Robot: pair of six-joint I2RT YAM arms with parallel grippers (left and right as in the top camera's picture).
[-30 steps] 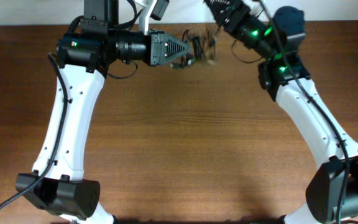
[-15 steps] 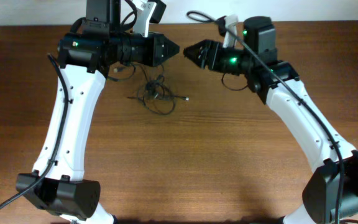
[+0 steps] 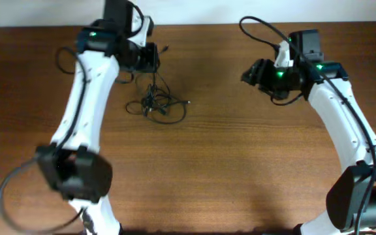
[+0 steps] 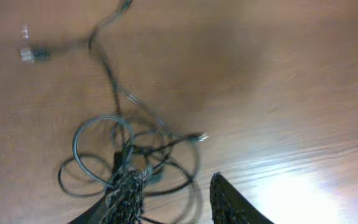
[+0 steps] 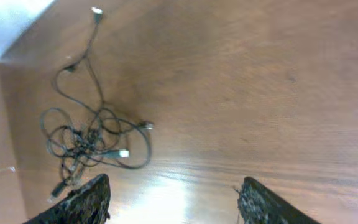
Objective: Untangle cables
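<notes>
As both arms reach over its far half, the table fills the overhead view: brown wood with a fine straight grain, glossy enough to show a pale glare patch in each wrist view. The left arm and right arm have smooth white shells with black joints.

The left gripper hangs over the far edge of the cables. Its dark, rough-textured fingers stand apart with loops of cable on the wood between them. The right gripper is spread wider, empty, and well apart from the tangle.

The cables lie on the wood toward the far left, just beside the left gripper. They are thin black cords in a loose clump of overlapping round loops. One strand runs out of the clump toward the table's far edge. A small silvery plug juts from the clump's side.
</notes>
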